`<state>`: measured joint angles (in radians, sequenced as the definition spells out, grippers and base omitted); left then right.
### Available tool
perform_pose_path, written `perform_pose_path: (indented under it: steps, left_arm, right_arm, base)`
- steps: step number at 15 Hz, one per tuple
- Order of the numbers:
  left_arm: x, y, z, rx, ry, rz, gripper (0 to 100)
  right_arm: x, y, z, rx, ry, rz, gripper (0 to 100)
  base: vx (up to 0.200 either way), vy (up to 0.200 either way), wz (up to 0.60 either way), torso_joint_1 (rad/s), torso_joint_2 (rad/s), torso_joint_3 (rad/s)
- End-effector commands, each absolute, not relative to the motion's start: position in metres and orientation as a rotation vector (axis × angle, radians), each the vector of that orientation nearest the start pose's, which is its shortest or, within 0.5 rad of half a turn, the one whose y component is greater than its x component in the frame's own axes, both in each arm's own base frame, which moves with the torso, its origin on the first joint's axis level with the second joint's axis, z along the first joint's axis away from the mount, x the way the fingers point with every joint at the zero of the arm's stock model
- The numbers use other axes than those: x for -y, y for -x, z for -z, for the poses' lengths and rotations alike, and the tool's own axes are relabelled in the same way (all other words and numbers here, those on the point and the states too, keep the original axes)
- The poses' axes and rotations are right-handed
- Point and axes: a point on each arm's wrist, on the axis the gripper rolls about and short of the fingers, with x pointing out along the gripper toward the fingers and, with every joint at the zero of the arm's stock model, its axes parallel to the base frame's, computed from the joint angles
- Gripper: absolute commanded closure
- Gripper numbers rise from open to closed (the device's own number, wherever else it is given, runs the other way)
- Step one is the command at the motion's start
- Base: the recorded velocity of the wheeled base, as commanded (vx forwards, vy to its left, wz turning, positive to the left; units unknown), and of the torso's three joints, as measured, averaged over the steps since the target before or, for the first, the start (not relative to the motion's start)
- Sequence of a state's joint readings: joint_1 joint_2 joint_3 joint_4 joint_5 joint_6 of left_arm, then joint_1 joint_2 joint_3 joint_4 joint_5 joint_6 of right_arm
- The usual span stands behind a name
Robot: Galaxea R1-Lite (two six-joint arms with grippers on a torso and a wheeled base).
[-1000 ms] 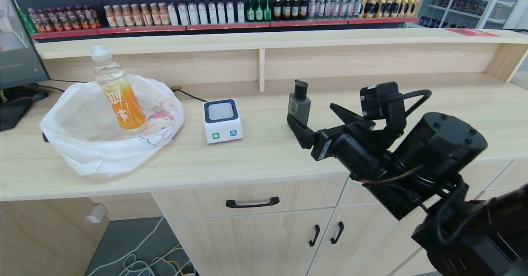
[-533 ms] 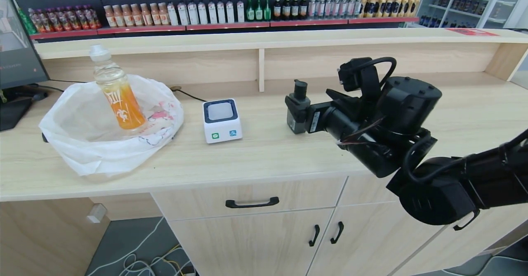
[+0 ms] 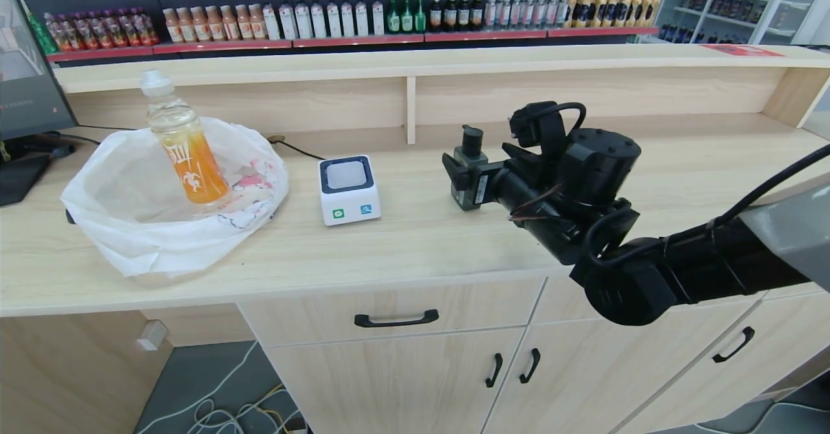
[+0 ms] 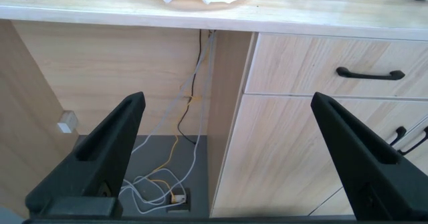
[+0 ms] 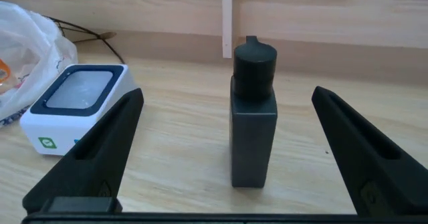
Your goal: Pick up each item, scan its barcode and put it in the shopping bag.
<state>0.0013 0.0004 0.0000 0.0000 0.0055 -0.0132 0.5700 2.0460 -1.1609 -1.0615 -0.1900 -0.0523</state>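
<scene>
Dark bottle (image 3: pixel 471 141): stood upright on the wooden counter (image 3: pixel 421 239), right of the scanner and well apart from it, with a dark cap on a squarish grey body.
Right gripper (image 5: pixel 227 97): spread wide around the dark bottle, one finger on each side at the height of its body.
Right wrist view: showed bare counter between the bottle and each finger, so neither finger touched it.
Head view: showed the left-hand finger in front of the bottle's body and the arm coming in from the near right, covering the bottle's lower right part; contact could not be judged there.
Scanner (image 3: pixel 349 189): a small white box with a dark-rimmed pale top, sitting on the counter between the bag and the bottle; a dark cable ran from behind it toward the far left.
Shopping bag (image 3: pixel 130 226): white plastic, lying open on the left part of the counter, its near edge close to the counter's front.
Orange drink bottle (image 3: pixel 185 148): stood inside the bag, tilted, with a white cap.
Left gripper (image 4: pixel 227 98): held wide with nothing between its fingers, in front of the counter's edge and facing the cupboard fronts.
Left wrist view: showed a drawer handle (image 4: pixel 370 73) and loose cables (image 4: pixel 160 184) on the floor under the counter, with the bag's edge resting on the counter above.
Background: rows of drink bottles on store shelves (image 3: pixel 389 15) beyond the counter's raised back ledge.
</scene>
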Motion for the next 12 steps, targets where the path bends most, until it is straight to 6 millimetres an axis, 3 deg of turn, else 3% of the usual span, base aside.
perform_pose_path:
  steps: [1,7,12]
  left_arm:
    - [0.0,0.023,-0.075,0.0,0.012,-0.008,0]
    - [0.0,0.023,-0.075,0.0,0.012,-0.008,0]
    - [0.0,0.023,-0.075,0.0,0.012,-0.008,0]
  right_arm:
    - [-0.216,-0.356,-0.184,0.153,-0.006,-0.365,0]
    - [-0.215,-0.395,-0.185,0.207,-0.022,-0.325,0]
    - [-0.215,-0.408,-0.18,0.181,-0.011,-0.348,0]
  base:
    - [0.0,0.0,0.0,0.0,0.0,0.0]
    - [0.0,0.0,0.0,0.0,0.0,0.0]
    - [0.0,0.0,0.0,0.0,0.0,0.0]
